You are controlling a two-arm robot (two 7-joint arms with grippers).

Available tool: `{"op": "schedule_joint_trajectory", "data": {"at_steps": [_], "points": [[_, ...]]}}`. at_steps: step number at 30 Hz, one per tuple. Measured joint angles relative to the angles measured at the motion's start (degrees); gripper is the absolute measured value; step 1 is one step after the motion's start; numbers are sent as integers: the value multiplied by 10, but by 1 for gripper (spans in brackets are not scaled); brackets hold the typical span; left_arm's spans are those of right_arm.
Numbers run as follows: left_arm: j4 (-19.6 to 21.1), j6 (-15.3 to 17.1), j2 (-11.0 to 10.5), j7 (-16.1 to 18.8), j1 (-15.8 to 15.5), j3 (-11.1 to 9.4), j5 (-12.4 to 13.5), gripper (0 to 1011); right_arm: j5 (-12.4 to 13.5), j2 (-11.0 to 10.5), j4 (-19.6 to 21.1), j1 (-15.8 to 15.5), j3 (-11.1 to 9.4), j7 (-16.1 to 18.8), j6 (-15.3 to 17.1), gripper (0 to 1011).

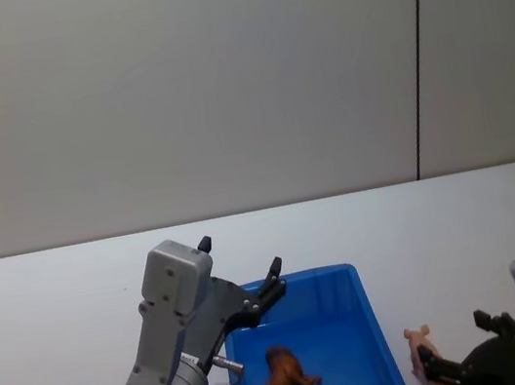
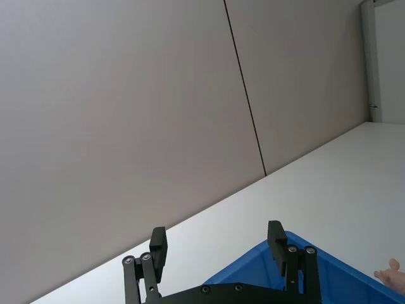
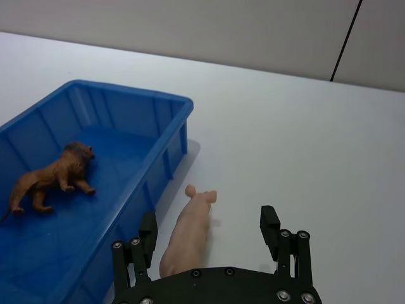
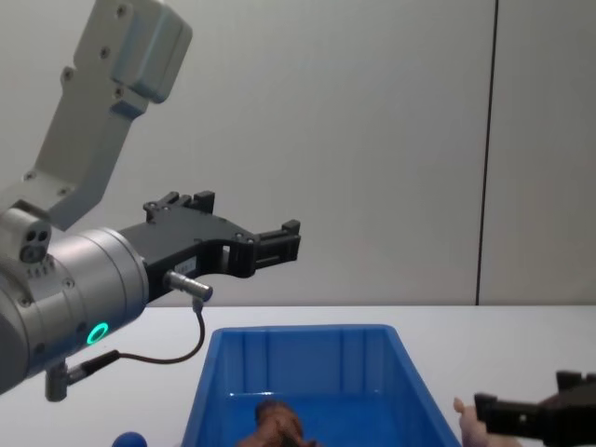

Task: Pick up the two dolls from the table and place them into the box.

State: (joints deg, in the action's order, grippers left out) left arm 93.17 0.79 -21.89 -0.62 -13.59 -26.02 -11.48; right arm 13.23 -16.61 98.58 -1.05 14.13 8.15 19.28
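A robot lab or test room, going by the bareness — a plain white surface [image 1: 56,285] runs back to a blank grey panelled wall [image 1: 171,88], split by one dark vertical seam [image 1: 418,57]. A grey metal robot arm [image 4: 74,289] with a lit green ring [image 4: 96,332] reaches over the surface, and what looks like a pale door frame [image 2: 369,57] stands where the surface ends.

The left hand [image 2: 217,235] hangs open over the box [image 2: 335,271] corner; white table [image 2: 329,183], grey wall [image 2: 126,114] beyond.

White table [image 1: 56,285]: blue box [image 1: 324,295], pink pig [image 3: 190,231], blue ball [image 4: 128,439]
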Motion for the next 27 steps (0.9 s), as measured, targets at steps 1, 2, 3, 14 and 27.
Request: {"op": "schedule_joint_trajectory", "data": {"at_steps": [1, 2, 3, 14, 27], "points": [[0, 0, 0, 0, 0, 0, 0, 1001, 0, 1, -4, 0, 1, 3, 1, 1001], [0, 0, 0, 0, 0, 0, 0, 1001, 0, 2, -8, 0, 2, 7, 2, 1001], [0, 0, 0, 0, 0, 0, 0, 1001, 0, 2, -8, 0, 2, 7, 2, 1001], [0, 0, 0, 0, 0, 0, 0, 1001, -10, 13, -45, 5, 13, 22, 6, 995], [0, 0, 0, 0, 0, 0, 0, 1001, -31, 23, -75, 12, 20, 15, -4, 659]]}}
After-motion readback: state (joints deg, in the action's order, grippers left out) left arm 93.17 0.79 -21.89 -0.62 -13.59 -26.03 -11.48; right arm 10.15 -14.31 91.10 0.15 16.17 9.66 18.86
